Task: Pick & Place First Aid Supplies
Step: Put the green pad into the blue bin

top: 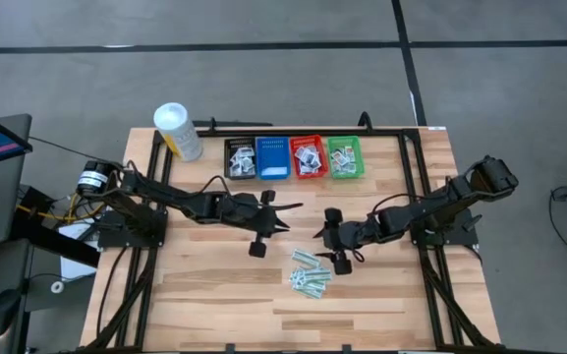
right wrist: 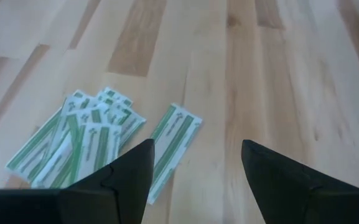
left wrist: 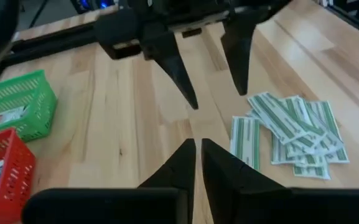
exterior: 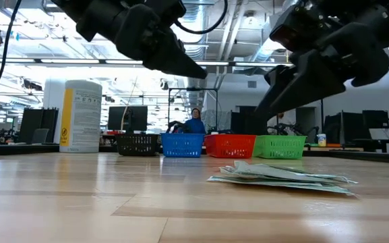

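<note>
A loose pile of narrow pale-green first aid strips (top: 311, 272) lies flat on the wooden table, toward its near edge; it also shows in the low view (exterior: 282, 179). My left gripper (left wrist: 198, 163) hovers above the table just to the far left of the pile, almost shut, with only a thin slit between its fingers and nothing in it. My right gripper (right wrist: 195, 168) hovers open just to the far right of the pile, facing the left one. White packets lie in the black (top: 241, 157), red (top: 308, 157) and green (top: 344, 157) baskets.
Four small mesh baskets stand in a row at the table's far edge, the blue one (top: 272, 157) second from the left. A tall white tub (top: 177, 131) with a yellow label stands at the far left. Bare wood (top: 214, 295) lies left of the pile.
</note>
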